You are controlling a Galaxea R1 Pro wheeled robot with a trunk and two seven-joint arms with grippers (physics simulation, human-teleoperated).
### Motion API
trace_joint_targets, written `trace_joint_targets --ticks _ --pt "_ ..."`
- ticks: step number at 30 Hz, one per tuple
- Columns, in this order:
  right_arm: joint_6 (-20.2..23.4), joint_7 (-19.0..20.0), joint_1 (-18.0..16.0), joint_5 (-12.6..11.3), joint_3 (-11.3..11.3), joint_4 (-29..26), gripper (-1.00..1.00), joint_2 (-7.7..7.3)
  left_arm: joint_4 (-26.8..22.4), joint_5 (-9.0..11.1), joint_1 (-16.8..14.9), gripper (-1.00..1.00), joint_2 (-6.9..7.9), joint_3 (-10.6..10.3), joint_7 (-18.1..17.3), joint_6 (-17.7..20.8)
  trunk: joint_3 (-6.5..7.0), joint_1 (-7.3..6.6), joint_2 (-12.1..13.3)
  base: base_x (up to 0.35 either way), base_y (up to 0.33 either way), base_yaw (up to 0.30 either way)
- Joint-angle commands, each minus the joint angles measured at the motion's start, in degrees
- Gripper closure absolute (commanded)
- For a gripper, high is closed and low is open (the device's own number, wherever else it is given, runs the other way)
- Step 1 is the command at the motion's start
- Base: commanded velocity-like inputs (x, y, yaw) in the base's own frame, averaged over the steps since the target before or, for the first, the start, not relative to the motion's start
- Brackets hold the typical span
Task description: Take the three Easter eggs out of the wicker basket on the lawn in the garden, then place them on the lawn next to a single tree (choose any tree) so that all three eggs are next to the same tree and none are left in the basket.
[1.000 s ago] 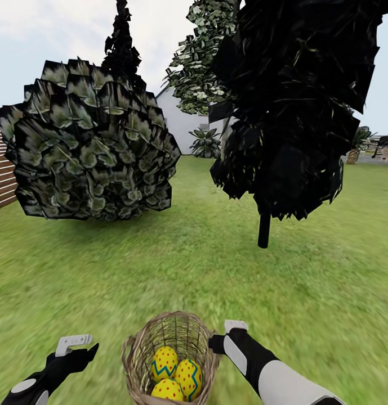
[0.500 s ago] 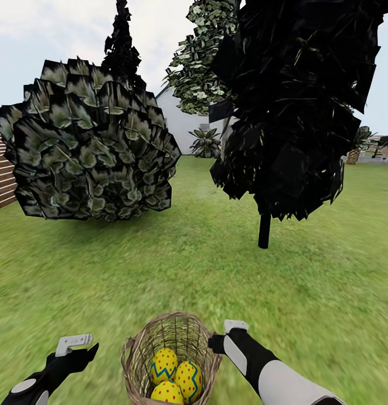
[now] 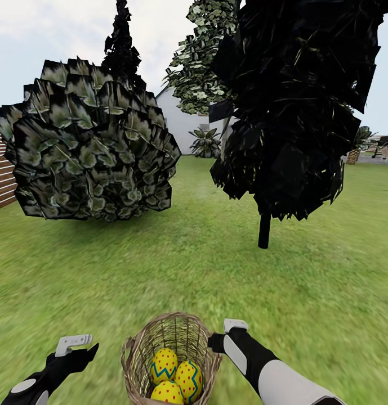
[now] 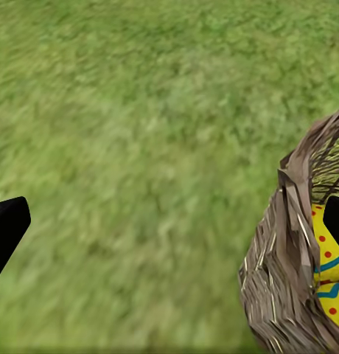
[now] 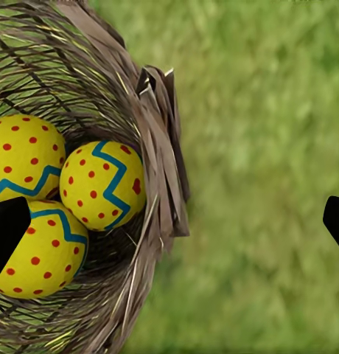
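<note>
Counted from the head view, left to right: one strip of brown slat fence [image 3: 1, 169] at the picture's left edge, one big round bush [image 3: 89, 140] with pale-blotched leaves, one thin dark spire of a tree [image 3: 121, 42] behind it, one tree with pale-speckled foliage [image 3: 202, 56] further back, and one black-leaved tree [image 3: 295, 107] on a thin dark trunk. A white building [image 3: 179, 126] and a low leafy plant [image 3: 205, 143] stand far off between the trees. The lawn [image 3: 205, 270] runs under all of it.

Near the bottom edge of that view, the left claw [image 3: 74, 341] hangs over grass to the left of the basket [image 3: 138, 354]; the right claw [image 3: 235, 325] is just beside the basket's right rim. The basket is cut off by the lower edge. Three eggs [image 3: 164, 364] lie inside it, packed against one another, the lowest one half cut off.

The left wrist view shows grass, a stretch of basket wall [image 4: 287, 280] and slivers of two eggs [image 4: 329, 273] behind the weave. Its two dark fingertips sit at opposite edges, so the left claw [image 4: 169, 221] is spread wide, gripping nothing.

The right wrist view gives the closest look at all three eggs [image 5: 103, 184], touching in a cluster within the basket [image 5: 158, 184]. Its fingertips also sit far apart, one over an egg and one over grass: the right claw [image 5: 173, 221] is spread and holds nothing.
</note>
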Motion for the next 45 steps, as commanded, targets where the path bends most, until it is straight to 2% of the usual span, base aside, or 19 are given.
trace_joint_targets --ticks 1,27,45 --pt "0.2 -0.4 0.0 -0.4 0.3 -0.1 -1.0 0.0 -0.1 0.4 0.0 -1.0 -0.01 0.1 -0.2 0.4 -0.06 -0.01 0.0 0.0 0.0 0.0" --pt "-1.1 0.8 0.0 -0.4 0.3 -0.2 -1.0 0.0 -0.1 0.3 0.0 -1.0 -0.01 0.1 -0.2 0.4 -0.06 -0.01 0.0 0.0 0.0 0.0" --pt "-1.2 0.9 0.0 -0.4 0.3 -0.1 -1.0 0.0 0.0 0.3 0.0 -1.0 -0.01 0.1 -0.2 0.4 -0.06 -0.01 0.0 0.111 0.028 0.0"
